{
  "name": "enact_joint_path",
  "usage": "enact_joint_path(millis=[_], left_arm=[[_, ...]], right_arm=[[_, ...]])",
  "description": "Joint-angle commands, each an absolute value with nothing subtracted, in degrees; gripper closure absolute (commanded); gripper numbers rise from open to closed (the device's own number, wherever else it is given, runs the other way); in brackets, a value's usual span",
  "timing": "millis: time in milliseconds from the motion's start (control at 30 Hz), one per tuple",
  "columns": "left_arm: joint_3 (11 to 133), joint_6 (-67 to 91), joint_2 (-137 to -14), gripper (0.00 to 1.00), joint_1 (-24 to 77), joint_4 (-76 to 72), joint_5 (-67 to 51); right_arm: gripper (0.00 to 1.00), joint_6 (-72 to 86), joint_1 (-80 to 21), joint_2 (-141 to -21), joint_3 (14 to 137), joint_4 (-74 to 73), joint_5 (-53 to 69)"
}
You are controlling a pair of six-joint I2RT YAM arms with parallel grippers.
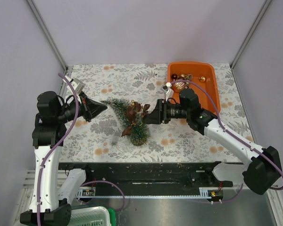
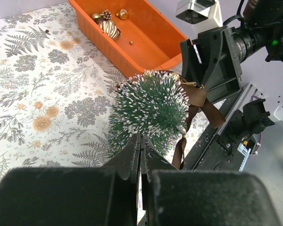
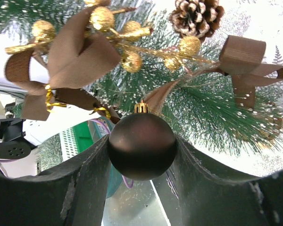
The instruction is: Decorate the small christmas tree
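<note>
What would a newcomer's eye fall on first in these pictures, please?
The small christmas tree sits tilted mid-table, wearing brown ribbon bows, with the left gripper shut beside its tip. Next come the dark brown bauble clamped in the right gripper close to its branches, and the orange tray back right.

Small christmas tree (image 1: 139, 132): one. Orange tray (image 1: 203, 96), far right corner: one. Grippers: two, left gripper (image 1: 104, 107), right gripper (image 1: 149, 117). Dark brown bauble (image 3: 141, 146) in right gripper: one. Brown ribbon bows (image 3: 61, 59): two. Gold baubles in tray (image 2: 111, 30): two. Pine cones (image 3: 195, 16): two.

On tablecloth (image 1: 132, 77), small christmas tree (image 1: 118, 107); tray (image 1: 215, 92) (ornaments (image 1: 181, 85) inside) behind to its right
</note>
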State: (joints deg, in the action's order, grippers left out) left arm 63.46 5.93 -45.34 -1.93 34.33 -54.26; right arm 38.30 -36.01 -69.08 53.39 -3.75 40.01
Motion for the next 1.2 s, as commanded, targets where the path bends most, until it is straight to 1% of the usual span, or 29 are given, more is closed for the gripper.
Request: enact_joint_path(millis=[0,367,500,633,800,967,1167], left_arm=[[63.72,6.24,-44.38,1.0,-1.84,31.46,-55.28],[63.63,5.89,-44.39,1.0,-1.85,31.46,-55.28],[63.98,5.89,-44.21,1.0,-1.85,31.46,-55.46],[64.34,5.89,-43.86,1.0,-1.85,31.55,-55.28],[64.42,6.06,-44.03,1.0,-1.84,31.64,-55.2],[64.42,6.33,-44.3,1.0,-1.76,31.64,-55.19],[65.04,6.59,-44.21,1.0,-1.76,31.55,-54.93]], right_arm=[[0.75,38.41,-36.56,-70.14,54.23,-0.62,40.08],[0.76,37.09,-36.48,-66.27,44.74,-0.7,35.08],[0.77,36.04,-36.47,-68.2,43.33,-0.61,33.23],[0.78,36.56,-36.48,-69.7,42.46,2.98,33.22],[0.79,37.26,-37.09,-68.03,40.78,3.52,33.75],[0.79,36.48,-40.86,-66.8,42.27,0.71,32.43],[0.79,33.32,-42.8,-65.04,47.98,-5.44,32.52]])
